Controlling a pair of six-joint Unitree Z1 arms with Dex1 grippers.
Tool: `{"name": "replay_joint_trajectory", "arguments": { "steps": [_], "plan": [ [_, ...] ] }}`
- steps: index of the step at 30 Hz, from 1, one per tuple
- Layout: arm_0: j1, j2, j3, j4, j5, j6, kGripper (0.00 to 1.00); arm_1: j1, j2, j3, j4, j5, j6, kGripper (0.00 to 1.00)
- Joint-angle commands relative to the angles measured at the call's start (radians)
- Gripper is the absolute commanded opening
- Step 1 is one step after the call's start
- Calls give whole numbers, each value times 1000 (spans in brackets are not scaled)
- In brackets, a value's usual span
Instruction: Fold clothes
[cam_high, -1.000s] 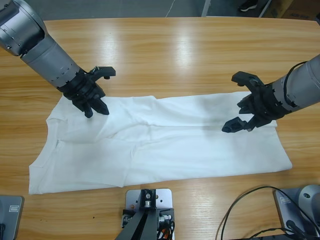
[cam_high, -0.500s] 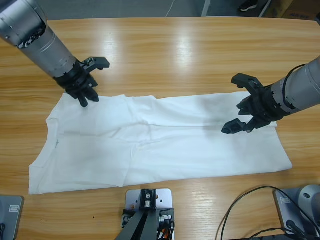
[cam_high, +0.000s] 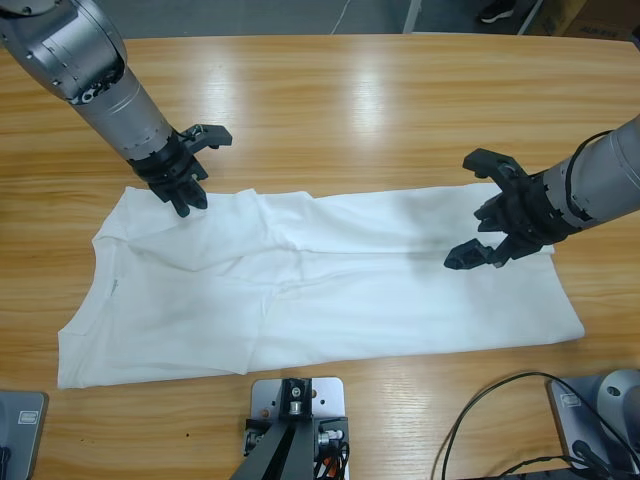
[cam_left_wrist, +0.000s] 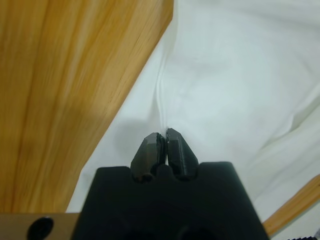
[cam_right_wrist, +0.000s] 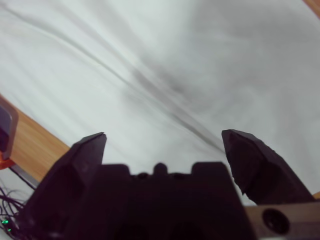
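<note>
Wood of the long pale-brown surface (cam_high: 350, 110) fills most of the high view, and across its near half lies the plain white short-sleeved cotton T-shirt (cam_high: 330, 290), spread lengthwise and mostly flat, with soft creases running through its middle. At the shirt's far edge, toward one end, the left tool (cam_high: 188, 200) rests clenched, its two black jaws pressed together with their tips down at the cloth just inside the hem; whether any fabric is pinched between them cannot be told. Near the opposite end, the right tool (cam_high: 478, 208) hovers released above the shirt, its jaws spread wide apart.
</note>
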Motion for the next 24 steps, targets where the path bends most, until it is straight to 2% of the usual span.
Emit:
{"name": "replay_joint_trajectory", "arguments": {
  "steps": [1, 5, 6, 7, 8, 9, 13, 18, 24],
  "plan": [
    [3, 58, -75, -11, 52, -14, 0, -1, -16, 45, -8, -11, 11, 941],
    [3, 86, -121, -9, 62, -9, 5, -1, -17, 45, -8, -12, 11, 941],
    [5, 93, -123, -9, 60, -18, 249, -1, -17, 45, -8, -12, 11, 941],
    [5, 97, -121, -7, 52, -22, 655, -1, -17, 44, -8, -12, 11, 941],
    [5, 98, -116, 0, 36, -27, 927, -1, -18, 44, -8, -12, 11, 941],
    [5, 94, -108, 17, 31, -50, 968, -1, -18, 44, -8, -12, 11, 941],
    [27, 47, -52, 119, 37, -223, 973, -1, -18, 43, -12, -15, 11, 942],
    [25, -184, 110, 125, 85, -554, 1000, -1, -18, 43, -17, -12, 8, 942],
    [35, -388, 300, 40, 111, -680, 1000, -1, -22, 47, -20, -7, 8, 941]
  ]
}}
